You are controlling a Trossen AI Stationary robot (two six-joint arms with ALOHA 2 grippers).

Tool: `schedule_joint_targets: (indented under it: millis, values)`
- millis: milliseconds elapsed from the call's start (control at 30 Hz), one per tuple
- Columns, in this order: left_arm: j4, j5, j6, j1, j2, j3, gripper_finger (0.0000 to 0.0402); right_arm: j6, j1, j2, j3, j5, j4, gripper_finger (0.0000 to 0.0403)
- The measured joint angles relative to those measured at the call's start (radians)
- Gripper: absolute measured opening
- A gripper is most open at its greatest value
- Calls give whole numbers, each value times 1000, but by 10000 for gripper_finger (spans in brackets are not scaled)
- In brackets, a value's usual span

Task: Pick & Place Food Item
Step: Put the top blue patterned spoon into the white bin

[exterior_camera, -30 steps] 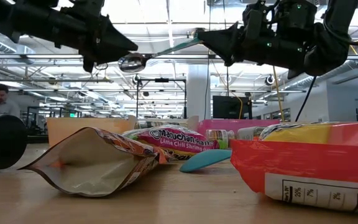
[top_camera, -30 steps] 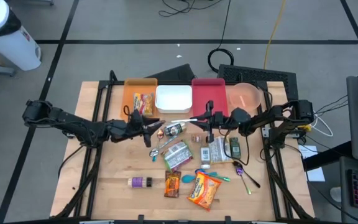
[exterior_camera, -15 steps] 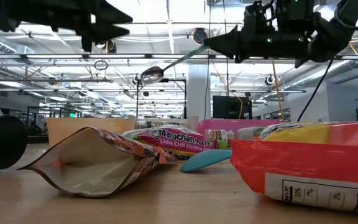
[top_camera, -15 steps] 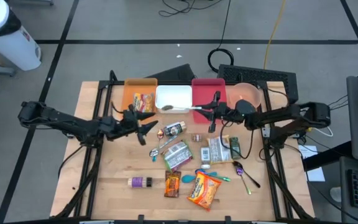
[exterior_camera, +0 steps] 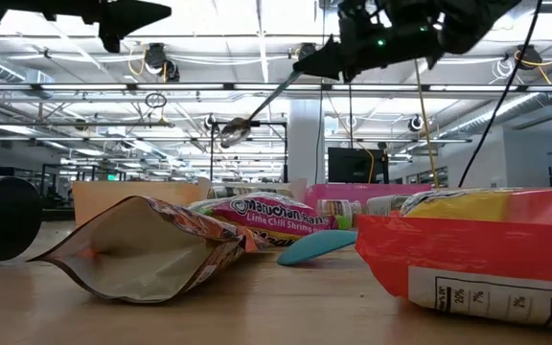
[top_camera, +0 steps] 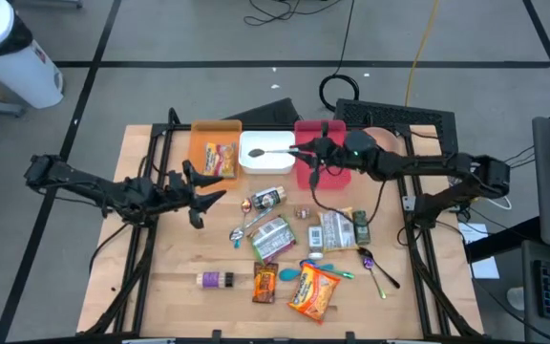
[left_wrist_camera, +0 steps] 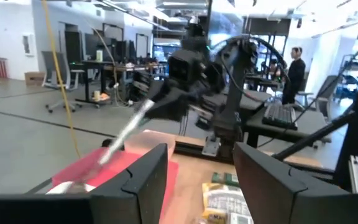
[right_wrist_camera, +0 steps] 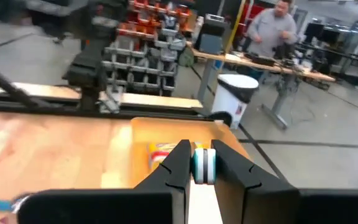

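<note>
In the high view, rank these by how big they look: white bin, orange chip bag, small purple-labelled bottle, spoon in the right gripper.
1. white bin
2. orange chip bag, close behind the bin
3. spoon and purple-labelled bottle: too similar to rank

Wood table [top_camera: 170, 258] matt, metal spoon [top_camera: 273, 151] shiny, snack bags [top_camera: 312, 290] glossy plastic.

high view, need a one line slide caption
Right gripper holds a spoon over the white bin; left gripper hangs open beside the orange bin.
</note>
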State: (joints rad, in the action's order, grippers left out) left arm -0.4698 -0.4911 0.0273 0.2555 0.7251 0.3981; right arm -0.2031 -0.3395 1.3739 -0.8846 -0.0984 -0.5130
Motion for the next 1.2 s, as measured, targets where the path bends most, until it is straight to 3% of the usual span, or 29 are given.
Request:
schedule_joint_targets:
  millis: [433,867,1200]
  values:
    - [78,-6,-51,6,2,0,186,19,-148,153,-189,-7,289,31]
    - [74,-6,-92,-65,2,0,186,98,-198,166,-192,-85,349,31]
    - [87,-5,-68,-78,9,0,187,114,-225,295,-193,-87,319,31]
